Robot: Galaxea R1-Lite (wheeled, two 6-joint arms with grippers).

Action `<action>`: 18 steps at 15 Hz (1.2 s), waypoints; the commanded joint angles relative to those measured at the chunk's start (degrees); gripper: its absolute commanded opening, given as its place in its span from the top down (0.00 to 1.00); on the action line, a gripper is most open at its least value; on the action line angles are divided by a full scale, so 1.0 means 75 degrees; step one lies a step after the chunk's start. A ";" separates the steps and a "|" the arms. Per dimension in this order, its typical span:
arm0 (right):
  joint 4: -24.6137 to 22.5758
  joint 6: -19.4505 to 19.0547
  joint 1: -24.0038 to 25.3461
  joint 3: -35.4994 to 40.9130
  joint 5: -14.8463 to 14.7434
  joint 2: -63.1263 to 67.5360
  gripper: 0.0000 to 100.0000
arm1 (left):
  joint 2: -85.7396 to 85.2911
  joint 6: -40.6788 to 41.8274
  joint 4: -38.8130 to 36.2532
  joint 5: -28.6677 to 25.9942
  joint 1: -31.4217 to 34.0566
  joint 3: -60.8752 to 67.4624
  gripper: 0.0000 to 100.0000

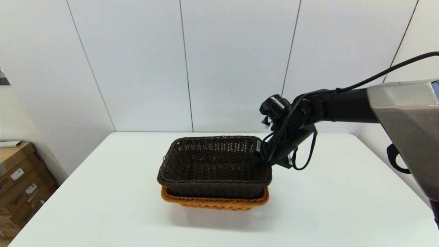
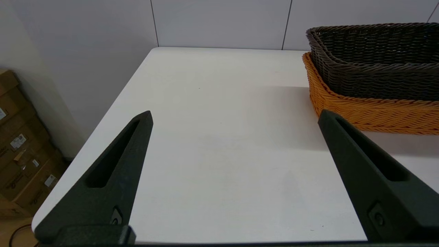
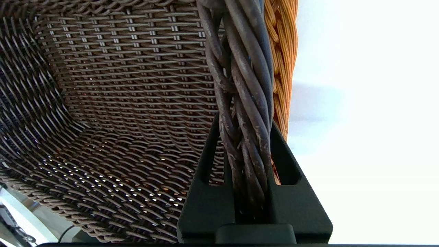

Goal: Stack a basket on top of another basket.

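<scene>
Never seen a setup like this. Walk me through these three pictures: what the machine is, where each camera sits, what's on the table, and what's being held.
This is a two-armed robot at a white table. The wide picture comes from a camera on its head. The other two come from cameras on its wrists, looking out past each arm's black fingers. On the table, the dark brown basket sits nested in the orange-tan basket. The right gripper is shut on the dark basket's braided rim, one finger inside, one outside. The left gripper is open at the table's near edge, holding nothing. Cardboard boxes stand on the floor on the robot's left.
</scene>
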 commanded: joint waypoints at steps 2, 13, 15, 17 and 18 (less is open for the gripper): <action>0.0015 0.0025 -0.0009 0.0087 -0.0039 0.0049 0.00 | -0.0002 -0.0004 0.0000 0.0003 0.0000 0.0000 0.00; 0.0050 -0.0385 -0.0466 -0.0440 -0.0285 -0.1932 0.00 | -0.0002 -0.0004 0.0000 0.0003 0.0000 0.0000 0.00; 0.0190 -0.0643 -0.0782 -0.0440 -0.0391 -0.2635 0.00 | -0.0002 -0.0004 0.0000 0.0003 0.0000 0.0000 0.00; 0.0261 -0.1065 -0.0982 -0.0428 -0.1117 -0.3338 0.00 | -0.0002 -0.0004 0.0000 0.0003 0.0000 0.0000 0.00; 0.0272 -0.1311 -0.1028 -0.0428 -0.1469 -0.3666 0.00 | -0.0002 -0.0004 0.0000 0.0003 0.0000 0.0000 0.00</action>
